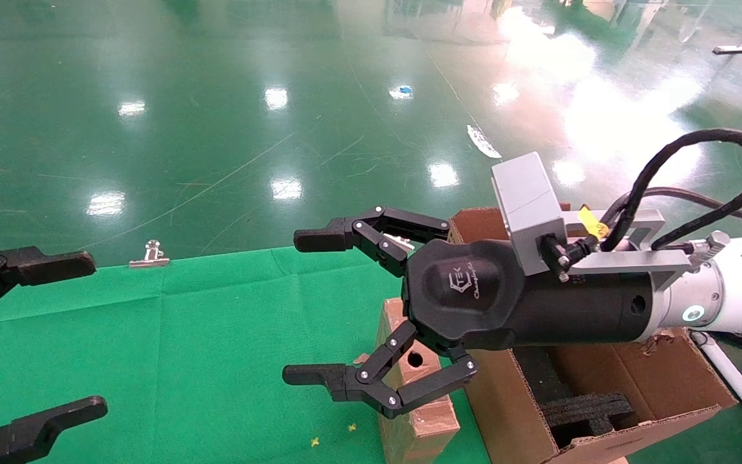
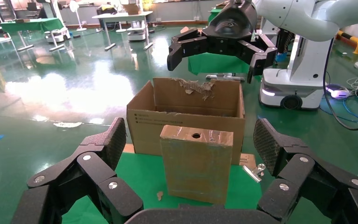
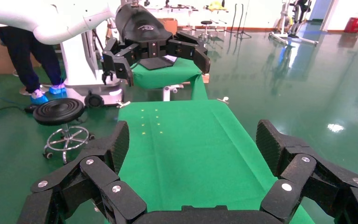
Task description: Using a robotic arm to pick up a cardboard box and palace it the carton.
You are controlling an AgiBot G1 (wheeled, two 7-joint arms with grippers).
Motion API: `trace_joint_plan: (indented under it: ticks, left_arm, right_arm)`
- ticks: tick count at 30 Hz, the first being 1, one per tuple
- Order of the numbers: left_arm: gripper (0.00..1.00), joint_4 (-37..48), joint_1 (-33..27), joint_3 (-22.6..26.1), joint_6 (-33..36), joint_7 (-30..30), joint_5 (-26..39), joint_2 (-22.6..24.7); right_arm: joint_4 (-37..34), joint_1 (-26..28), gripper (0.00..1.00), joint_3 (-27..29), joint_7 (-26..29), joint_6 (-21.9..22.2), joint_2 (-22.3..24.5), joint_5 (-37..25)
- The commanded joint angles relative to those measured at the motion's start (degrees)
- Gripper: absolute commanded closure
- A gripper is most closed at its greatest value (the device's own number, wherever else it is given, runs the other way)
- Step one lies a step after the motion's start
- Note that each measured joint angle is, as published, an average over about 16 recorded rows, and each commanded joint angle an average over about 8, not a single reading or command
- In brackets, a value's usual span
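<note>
The cardboard box [image 1: 428, 422] stands upright on the green cloth, its narrow holed face up, right beside the carton [image 1: 513, 412]. In the left wrist view the cardboard box [image 2: 196, 163] stands in front of the carton [image 2: 186, 119]. The robotic arm's right gripper [image 1: 306, 307] hangs open in the air above both and holds nothing; its lower finger hides part of the box. The right gripper [image 2: 221, 46] shows high over the carton's ragged rim. My left gripper [image 1: 87, 334] rests open at the table's left, facing the box.
Black foam inserts [image 1: 593, 409] lie inside the carton. A metal binder clip [image 1: 149, 256] sits on the cloth's far edge. The green cloth table [image 3: 191, 140] stretches away from the right gripper [image 3: 193, 140]. A black stool [image 3: 59, 112] and a person [image 3: 28, 60] are on the floor beyond it.
</note>
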Motion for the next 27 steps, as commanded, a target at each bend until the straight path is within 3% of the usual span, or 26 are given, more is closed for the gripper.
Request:
trace_joint_plan:
  ticks: [1, 16, 21, 27]
  left_arm:
    - [0.0, 0.0, 0.0, 0.0, 0.0, 0.0, 0.0, 0.0]
    - [0.0, 0.0, 0.0, 0.0, 0.0, 0.0, 0.0, 0.0]
    - [0.0, 0.0, 0.0, 0.0, 0.0, 0.0, 0.0, 0.0]
    - [0.0, 0.1, 0.0, 0.1, 0.0, 0.0, 0.0, 0.0]
  right_arm:
    - [0.0, 0.0, 0.0, 0.0, 0.0, 0.0, 0.0, 0.0]
    - [0.4, 0.1, 0.0, -0.5, 0.3, 0.0, 0.1, -0.8]
    - [2.5, 1.8, 0.0, -3.3, 2.7, 0.3, -0.2, -6.2]
    - [4.1, 7.8, 0.0, -10.1, 6.6, -1.7, -2.9, -17.2]
